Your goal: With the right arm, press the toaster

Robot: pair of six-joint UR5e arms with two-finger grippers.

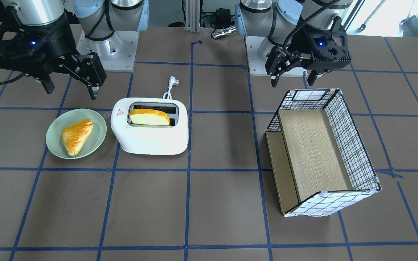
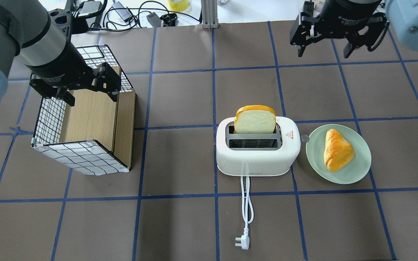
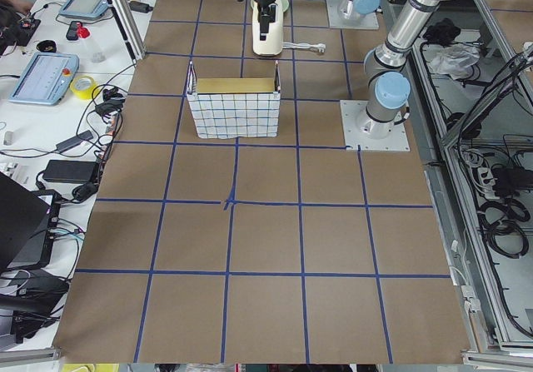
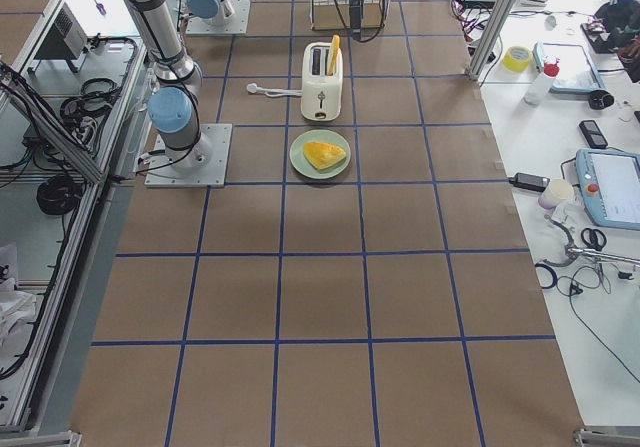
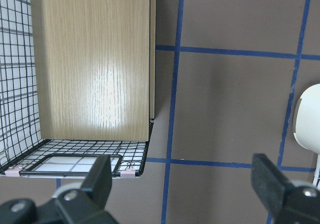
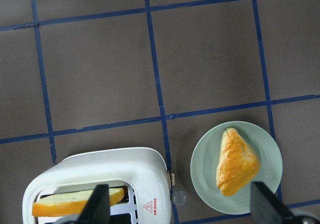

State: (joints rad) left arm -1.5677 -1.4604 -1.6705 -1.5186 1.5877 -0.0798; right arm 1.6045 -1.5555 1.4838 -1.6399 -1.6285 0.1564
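Observation:
The white two-slot toaster [image 1: 151, 139] stands on the table with a bread slice [image 1: 149, 117] upright in one slot. It also shows in the overhead view [image 2: 256, 161] and the right wrist view [image 6: 100, 174]. My right gripper [image 1: 71, 90] is open and empty. It hangs high above the table beyond the plate and the toaster's red-triangle end, clear of both [image 2: 323, 54]. My left gripper [image 1: 292, 82] is open and empty above the near end of the wire-grid box [image 2: 92, 99].
A green plate [image 1: 96, 127] with a triangular pastry [image 1: 77, 136] sits beside the toaster's marked end. The toaster's cord and plug [image 2: 242, 243] trail toward the robot. The wire-grid box with wooden boards [image 1: 354, 145] lies under the left arm.

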